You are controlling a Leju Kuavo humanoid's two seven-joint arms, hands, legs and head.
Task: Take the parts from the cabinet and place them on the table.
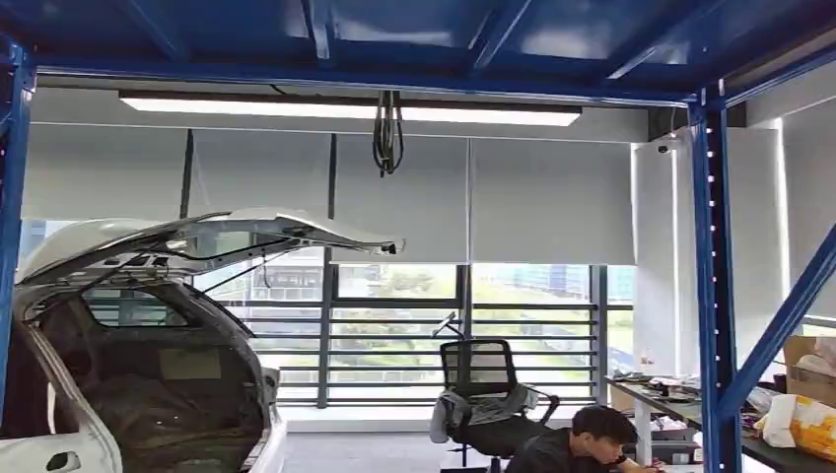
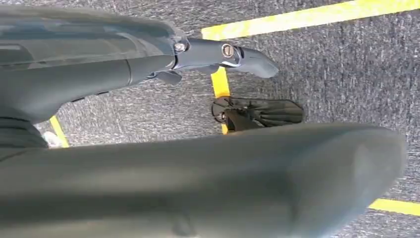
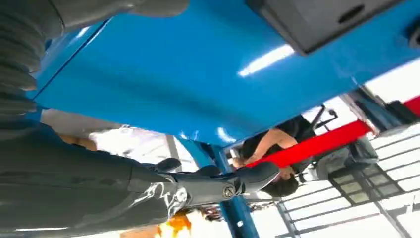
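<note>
- The parts and the cabinet cannot be placed from these pictures, so which way they lie from either hand, how their long axis runs, and which hand is nearer cannot be told.
- The head view looks forward under a blue steel frame (image 1: 712,276): a white car (image 1: 148,345) with its hatch raised at the left, an office chair (image 1: 483,389) by the window, a person (image 1: 582,443) bent over the bench (image 1: 641,394) along the right side.
- The left hand (image 2: 213,148) hangs over grey carpet crossed by yellow tape (image 2: 307,17); its fingers (image 2: 233,53) lie straight and apart, holding nothing.
- The right hand (image 3: 148,191) is raised close under the frame's blue beam (image 3: 198,79); its fingers (image 3: 237,181) are stretched out, apart from the thumb, and empty.
- My judgement: no part is taken yet, and the robot must first face the cabinet before reaching.
</note>
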